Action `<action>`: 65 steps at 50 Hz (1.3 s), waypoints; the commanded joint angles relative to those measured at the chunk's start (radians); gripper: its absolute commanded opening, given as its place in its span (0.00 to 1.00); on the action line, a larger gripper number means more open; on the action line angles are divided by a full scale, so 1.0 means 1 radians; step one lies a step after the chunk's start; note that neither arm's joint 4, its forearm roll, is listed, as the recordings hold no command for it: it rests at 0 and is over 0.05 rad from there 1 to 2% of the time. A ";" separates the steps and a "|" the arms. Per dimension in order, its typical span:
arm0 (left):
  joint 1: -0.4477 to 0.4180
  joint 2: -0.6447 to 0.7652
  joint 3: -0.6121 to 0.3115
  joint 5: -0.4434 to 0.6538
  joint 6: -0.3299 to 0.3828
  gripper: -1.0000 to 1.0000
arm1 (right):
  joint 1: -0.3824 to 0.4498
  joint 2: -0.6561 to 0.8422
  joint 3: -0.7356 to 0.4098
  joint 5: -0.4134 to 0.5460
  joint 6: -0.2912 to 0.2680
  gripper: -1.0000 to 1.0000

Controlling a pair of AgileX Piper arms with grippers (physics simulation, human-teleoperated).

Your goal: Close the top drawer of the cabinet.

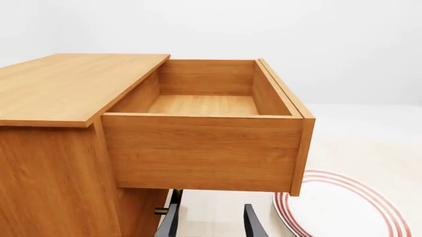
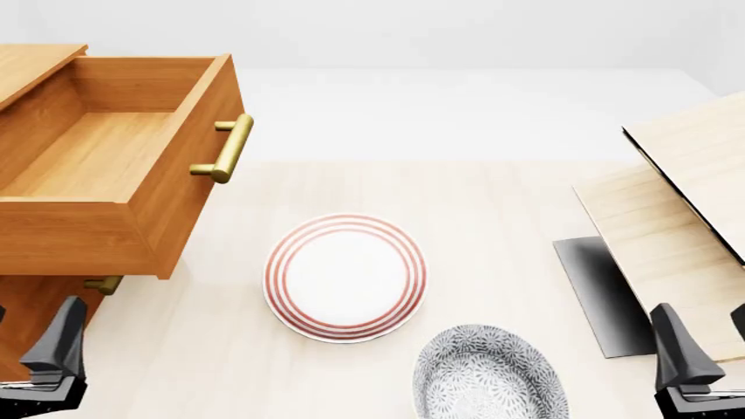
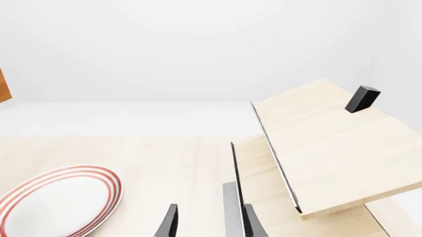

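Basically nothing's done yet — top drawer point(image 2: 117, 166) hangs wide open from the cabinet point(image 1: 59, 148), both grippers spread, empty — left gripper point(image 1: 211, 222), right gripper point(image 3: 207, 222).

This is no lived-in room but a bare simulated test space, something like a mock dining corner. Blank white walls and a white floor run all around, with no windows or fittings. A pale wood table point(image 2: 489, 188) carries household pieces: an orange-brown wooden cabinet point(image 1: 53, 148), a white plate with red rings point(image 2: 345, 277), a grey patterned bowl point(image 2: 489, 375) and some pale light-wood boards point(image 2: 675, 218) over a dark panel point(image 2: 599, 292). Surfaces look flat, clean and computer-rendered.
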 commanded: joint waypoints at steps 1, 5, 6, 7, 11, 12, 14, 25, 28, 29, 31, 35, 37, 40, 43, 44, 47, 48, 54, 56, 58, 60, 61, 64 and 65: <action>-0.043 -0.048 -0.001 0.052 -0.001 1.00 | -0.001 0.006 -0.003 -0.002 0.000 1.00; -0.045 -0.047 -0.002 0.052 -0.001 1.00 | -0.001 0.007 -0.004 -0.002 -0.001 1.00; -0.045 -0.047 -0.002 0.052 -0.001 1.00 | -0.001 0.007 -0.004 -0.002 -0.001 1.00; -0.044 -0.047 -0.002 0.051 -0.001 1.00 | -0.001 0.007 -0.004 -0.003 -0.001 1.00; -0.043 -0.046 -0.001 0.050 -0.001 1.00 | -0.001 0.008 -0.004 -0.003 0.000 1.00; -0.043 -0.046 -0.001 0.050 -0.001 1.00 | -0.001 0.008 -0.004 -0.004 0.000 1.00; -0.038 -0.039 0.002 0.041 0.006 1.00 | 0.006 0.012 -0.004 -0.006 0.002 1.00; -0.044 -0.055 0.002 0.041 0.039 1.00 | -0.005 0.005 -0.003 -0.002 -0.007 1.00; -0.049 -0.056 -0.008 0.041 0.039 1.00 | -0.004 0.005 -0.003 -0.002 -0.007 1.00; -0.049 -0.056 -0.013 0.042 0.042 1.00 | -0.004 0.005 -0.003 -0.002 -0.007 1.00; -0.052 -0.056 -0.028 0.044 0.047 1.00 | -0.005 0.004 -0.003 -0.002 -0.007 1.00; -0.057 -0.056 -0.054 0.057 0.065 1.00 | -0.005 0.004 -0.003 -0.001 -0.007 1.00; -0.064 -0.056 -0.082 0.072 0.074 1.00 | -0.005 0.003 -0.003 -0.001 -0.007 1.00; -0.092 -0.056 -0.124 0.090 0.085 1.00 | -0.005 0.003 -0.003 -0.001 -0.007 1.00; -0.127 -0.056 -0.174 0.121 0.094 1.00 | -0.004 0.002 -0.003 0.000 -0.007 1.00; -0.139 -0.056 -0.200 0.144 0.094 1.00 | -0.004 0.002 -0.003 0.000 -0.007 1.00; -0.163 -0.056 -0.251 0.176 0.110 1.00 | -0.004 0.002 -0.003 0.000 -0.007 1.00; -0.167 -0.056 -0.277 0.198 0.106 1.00 | -0.004 0.002 -0.003 0.000 -0.007 1.00; -0.215 -0.056 -0.354 0.251 0.123 1.00 | -0.004 0.003 -0.002 -0.001 -0.007 1.00; -0.243 -0.056 -0.367 0.261 0.134 1.00 | -0.004 0.003 -0.002 -0.001 -0.007 1.00; -0.267 -0.043 -0.383 0.260 0.141 1.00 | -0.004 0.003 -0.002 -0.001 -0.007 1.00; -0.304 0.011 -0.415 0.235 0.144 1.00 | -0.005 0.003 -0.002 -0.001 -0.007 1.00; -0.318 0.027 -0.429 0.228 0.144 1.00 | -0.004 0.003 -0.002 -0.001 -0.007 1.00; -0.355 0.070 -0.467 0.214 0.145 1.00 | -0.004 0.002 -0.002 -0.001 -0.007 1.00; -0.369 0.084 -0.477 0.208 0.147 1.00 | -0.004 0.002 -0.002 -0.001 -0.007 1.00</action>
